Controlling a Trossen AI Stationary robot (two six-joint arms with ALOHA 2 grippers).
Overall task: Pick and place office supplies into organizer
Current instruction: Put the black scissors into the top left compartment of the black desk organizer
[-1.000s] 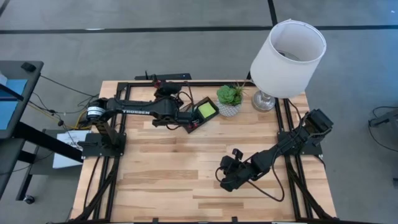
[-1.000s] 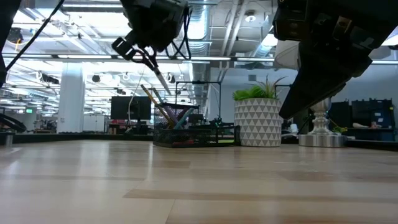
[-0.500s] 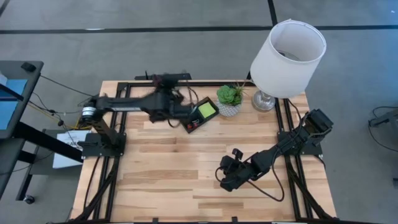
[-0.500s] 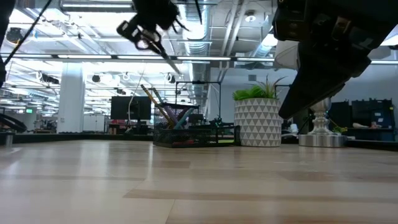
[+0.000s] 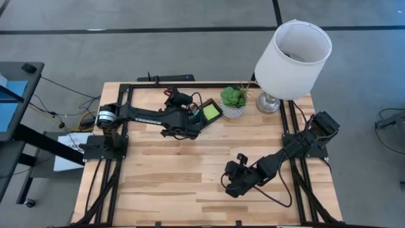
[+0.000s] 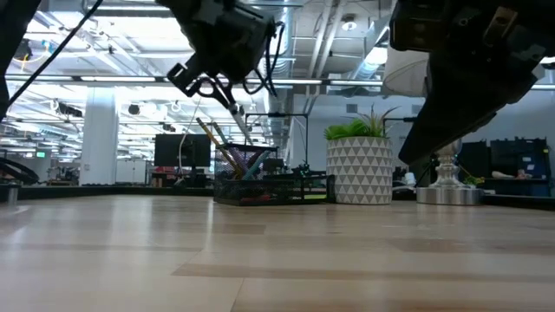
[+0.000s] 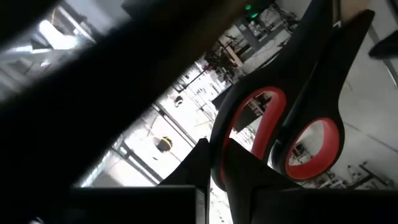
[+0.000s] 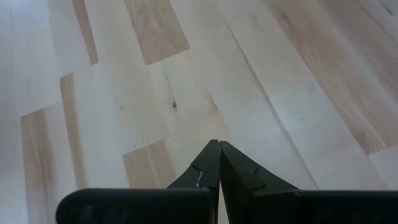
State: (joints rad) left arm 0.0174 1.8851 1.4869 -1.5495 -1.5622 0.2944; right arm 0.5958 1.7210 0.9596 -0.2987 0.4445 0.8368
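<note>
My left gripper (image 5: 188,124) hangs above the table just left of the black organizer (image 5: 204,118) and is shut on the red-and-black scissors (image 6: 208,87). In the left wrist view the scissors (image 7: 273,127) fill the picture. The organizer (image 6: 270,187) rests flat on the far part of the table. It holds the lime-green sticky-note pad (image 5: 211,113), and pens (image 6: 217,143) lean in its mesh cup. My right gripper (image 5: 231,183) is shut and hovers over bare wood on the near right, touching nothing. The tiny orange-and-white item is out of view. My left gripper pinches the scissors between its two fingers (image 7: 202,163) at the handle end, on the rim of one red-lined loop (image 7: 219,146). The scissors are lifted clear and sit tilted below the gripper. Their blades (image 6: 232,106) slant down toward the organizer.
A white lampshade lamp (image 5: 292,50) and a small potted plant (image 5: 233,97) stand at the far right beside the organizer. Black frame rails (image 5: 161,84) run along the table's far and side edges. The middle and near wood (image 5: 171,177) is free room.
My left gripper, still shut on the scissors, moved slightly right and toward the table's near side. It also came down slightly, ending beside the organizer. The scissors moved with it and stayed clear of the table.
</note>
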